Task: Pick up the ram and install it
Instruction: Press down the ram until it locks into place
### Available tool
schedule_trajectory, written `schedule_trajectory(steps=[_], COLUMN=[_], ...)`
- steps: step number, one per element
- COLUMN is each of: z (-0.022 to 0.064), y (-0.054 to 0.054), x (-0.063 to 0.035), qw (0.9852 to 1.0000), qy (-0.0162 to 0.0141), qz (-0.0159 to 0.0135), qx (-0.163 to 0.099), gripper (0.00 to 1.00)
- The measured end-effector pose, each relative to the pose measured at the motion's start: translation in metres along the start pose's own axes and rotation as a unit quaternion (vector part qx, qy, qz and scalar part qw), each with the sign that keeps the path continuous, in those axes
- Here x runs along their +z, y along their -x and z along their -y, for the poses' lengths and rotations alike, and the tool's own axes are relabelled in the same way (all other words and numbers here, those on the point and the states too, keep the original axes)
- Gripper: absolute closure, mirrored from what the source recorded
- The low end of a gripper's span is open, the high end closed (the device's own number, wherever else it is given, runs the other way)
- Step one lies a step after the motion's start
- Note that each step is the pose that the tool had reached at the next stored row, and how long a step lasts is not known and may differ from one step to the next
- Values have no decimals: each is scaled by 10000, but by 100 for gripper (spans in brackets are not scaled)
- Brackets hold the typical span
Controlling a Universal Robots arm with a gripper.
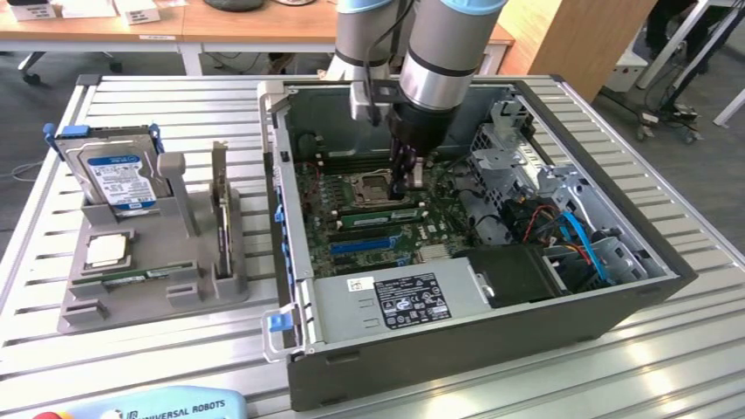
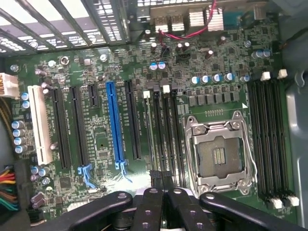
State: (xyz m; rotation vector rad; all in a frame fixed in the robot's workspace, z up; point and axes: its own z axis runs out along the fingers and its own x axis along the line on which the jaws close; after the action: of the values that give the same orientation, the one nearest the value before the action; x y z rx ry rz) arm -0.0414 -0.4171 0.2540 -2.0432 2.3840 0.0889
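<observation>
My gripper (image 1: 404,192) reaches down inside the open computer case (image 1: 466,332), over the motherboard (image 2: 101,144). Its dark fingers (image 2: 149,207) are pressed together, with nothing visible between them. They stand over the memory slots (image 2: 163,134) beside the empty processor socket (image 2: 219,154). In the exterior view a long green strip, which looks like the ram (image 1: 375,210), lies along those slots just below the fingertips. I cannot tell whether the fingers touch it.
A grey holder (image 1: 152,288) stands at the exterior view's left. It carries a hard drive (image 1: 117,175), a silver processor (image 1: 107,251), an upright dark card (image 1: 219,205) and a narrow green board (image 1: 138,278). Drive cages and cables (image 1: 559,236) fill the case's right side.
</observation>
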Motion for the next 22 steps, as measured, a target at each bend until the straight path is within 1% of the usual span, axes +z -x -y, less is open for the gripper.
schedule_trajectory(steps=[3,6,9,12,15,17,20,22], z=[0,0,0,0,0,0,0,0], y=[0,0,0,0,0,-1,-1,-1], x=[2,4,6,8,11,13,16,18], qw=[9998,9992,9981,9962,9938,9917,9880,9850], qy=[-7,-15,-23,-32,-41,-48,-58,-64], qz=[8,17,27,37,47,55,66,73], qx=[183,400,623,865,1111,1280,1545,1720], gripper=[90,90,90,90,90,90,90,90])
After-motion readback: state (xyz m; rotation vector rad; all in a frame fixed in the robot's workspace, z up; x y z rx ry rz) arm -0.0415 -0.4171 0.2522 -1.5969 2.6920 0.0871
